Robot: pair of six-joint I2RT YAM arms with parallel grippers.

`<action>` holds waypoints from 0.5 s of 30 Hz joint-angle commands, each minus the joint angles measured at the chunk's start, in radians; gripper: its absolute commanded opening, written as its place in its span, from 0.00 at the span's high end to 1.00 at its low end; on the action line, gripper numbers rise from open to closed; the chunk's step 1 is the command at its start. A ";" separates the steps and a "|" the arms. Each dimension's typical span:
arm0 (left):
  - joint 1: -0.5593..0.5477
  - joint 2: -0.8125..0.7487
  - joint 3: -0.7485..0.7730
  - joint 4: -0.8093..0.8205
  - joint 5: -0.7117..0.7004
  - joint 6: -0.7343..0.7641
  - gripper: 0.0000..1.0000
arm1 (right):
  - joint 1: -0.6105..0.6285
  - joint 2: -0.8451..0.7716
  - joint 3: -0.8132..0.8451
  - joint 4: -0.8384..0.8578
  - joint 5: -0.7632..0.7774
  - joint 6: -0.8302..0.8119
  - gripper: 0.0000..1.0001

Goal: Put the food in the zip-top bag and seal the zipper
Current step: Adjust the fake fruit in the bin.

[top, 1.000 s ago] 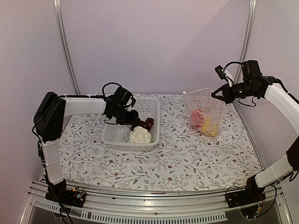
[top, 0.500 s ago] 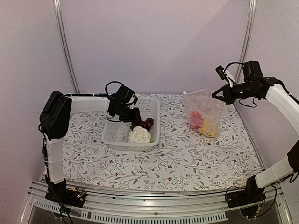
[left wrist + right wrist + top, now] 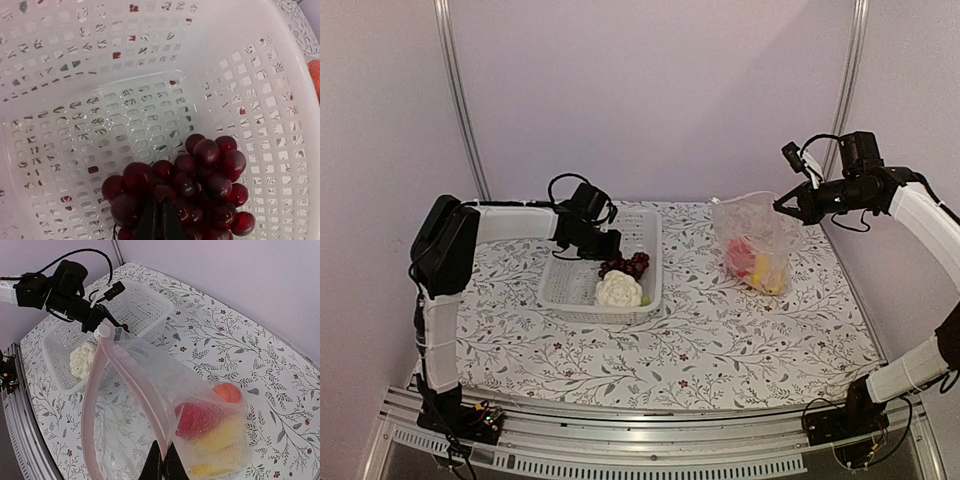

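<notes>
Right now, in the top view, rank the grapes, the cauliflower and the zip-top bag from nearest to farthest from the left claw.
1. Grapes, in the basket, right at the left claw.
2. Cauliflower, at the basket's near end.
3. Zip-top bag, far off to the right.

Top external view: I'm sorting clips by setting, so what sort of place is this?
Likely a robot lab booth, not a kitchen: lilac walls with metal poles, two robot arms bolted to an aluminium rail, and a floral tablecloth holding a white basket of toy grapes.
</notes>
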 commanded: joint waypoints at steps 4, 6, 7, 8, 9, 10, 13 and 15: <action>0.015 -0.110 -0.010 0.000 -0.059 0.042 1.00 | 0.005 -0.036 -0.013 0.014 -0.009 -0.003 1.00; 0.015 -0.146 -0.019 0.000 -0.083 0.052 1.00 | 0.004 -0.037 -0.014 0.016 -0.008 -0.003 1.00; 0.016 -0.163 -0.023 0.000 -0.104 0.058 1.00 | 0.005 -0.037 -0.014 0.017 -0.008 -0.002 1.00; 0.015 -0.179 -0.026 0.000 -0.119 0.062 1.00 | 0.005 -0.036 -0.014 0.017 -0.007 -0.001 1.00; 0.016 -0.187 -0.029 0.001 -0.128 0.068 1.00 | 0.005 -0.036 -0.014 0.018 -0.008 0.000 1.00; 0.017 -0.189 -0.032 0.002 -0.136 0.073 1.00 | 0.004 -0.036 -0.015 0.019 -0.009 -0.001 1.00; 0.018 -0.176 -0.029 -0.003 -0.151 0.071 1.00 | 0.004 -0.035 -0.016 0.020 -0.010 0.000 1.00; 0.019 -0.151 -0.026 0.004 -0.133 0.064 1.00 | 0.005 -0.036 -0.017 0.020 -0.011 0.000 1.00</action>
